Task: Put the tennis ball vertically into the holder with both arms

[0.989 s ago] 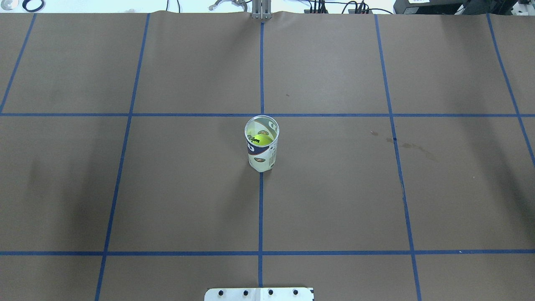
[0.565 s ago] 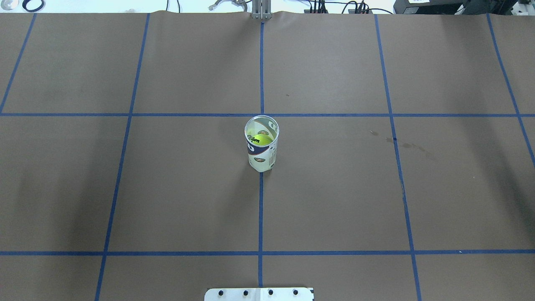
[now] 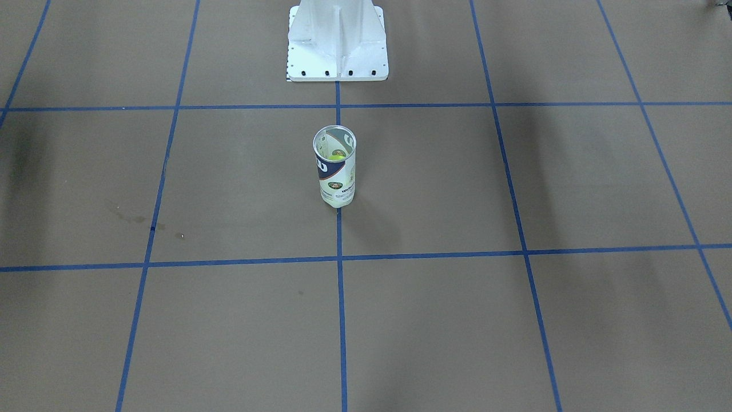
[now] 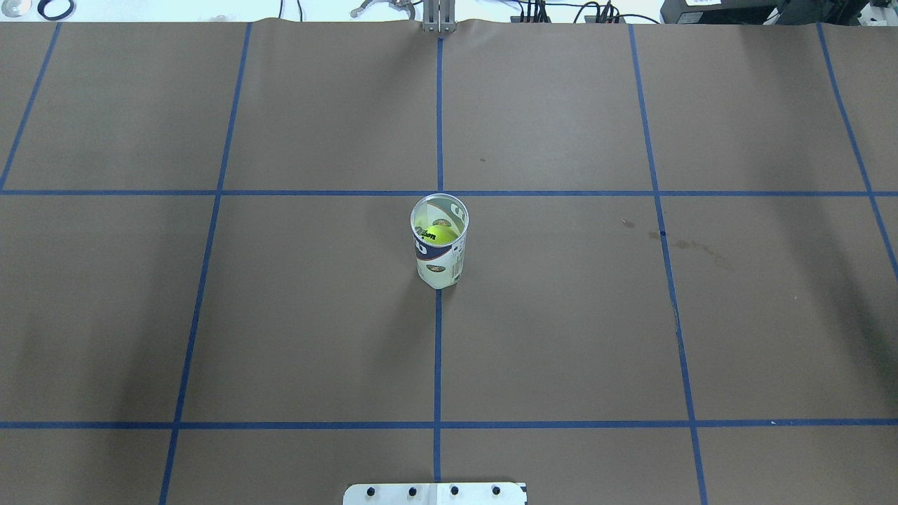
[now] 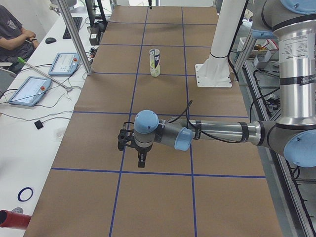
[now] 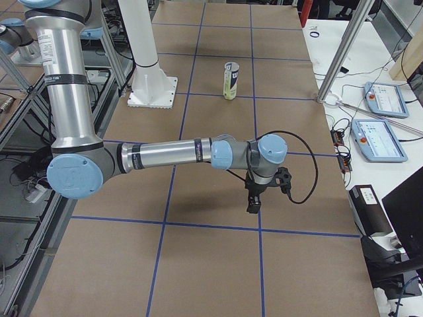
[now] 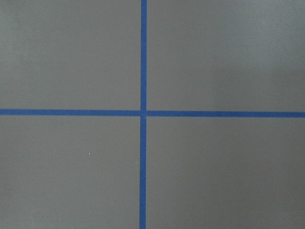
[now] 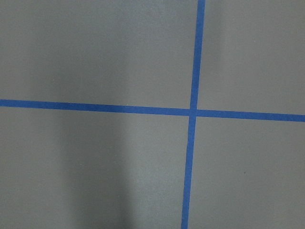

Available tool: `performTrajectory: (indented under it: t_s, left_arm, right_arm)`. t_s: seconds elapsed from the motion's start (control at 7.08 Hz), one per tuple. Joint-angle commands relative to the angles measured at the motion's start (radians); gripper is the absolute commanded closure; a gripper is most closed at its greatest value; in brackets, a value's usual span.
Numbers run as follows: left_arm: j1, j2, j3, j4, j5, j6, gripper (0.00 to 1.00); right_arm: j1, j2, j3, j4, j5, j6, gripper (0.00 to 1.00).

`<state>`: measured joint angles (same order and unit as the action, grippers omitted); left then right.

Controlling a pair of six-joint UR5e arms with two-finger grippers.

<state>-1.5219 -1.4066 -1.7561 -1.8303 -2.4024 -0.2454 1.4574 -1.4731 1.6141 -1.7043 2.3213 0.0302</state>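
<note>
the tall clear plastic tennis-ball can (image 4: pixel 439 245) with its white and navy label stands upright mid-table on the centre blue tape line (image 4: pixel 437 351), and the yellow-green tennis ball (image 4: pixel 438 233) sits inside it. my left black two-finger gripper (image 5: pixel 141 160) hangs over the brown paper (image 5: pixel 163 98), well apart from the can, and my right black two-finger gripper (image 6: pixel 253 203) does likewise. fingers apart or together, i cannot tell for either.

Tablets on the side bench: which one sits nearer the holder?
The far tablet, beside the metal post and about level with the holder. The other tablet lies nearer the camera, farther from it.
</note>
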Motion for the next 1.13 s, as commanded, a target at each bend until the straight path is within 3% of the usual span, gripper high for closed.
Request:
performTrajectory:
  t_s: [0.0,0.85,0.99]
  left_arm:
    - [0.002,0.024,-0.057,0.003,-0.036,-0.034,0.00]
    - [0.016,0.034,-0.053,0.000,-0.041,-0.034,0.00]
    - [0.020,0.046,-0.087,-0.003,-0.047,-0.031,0.00]
  right_arm:
    - [0.000,-0.044,0.058,0.006,0.001,-0.003,0.00]
    - [-0.002,-0.044,0.066,0.020,0.001,0.005,0.00]
    - [-0.002,-0.046,0.060,0.017,0.004,0.011,0.00]
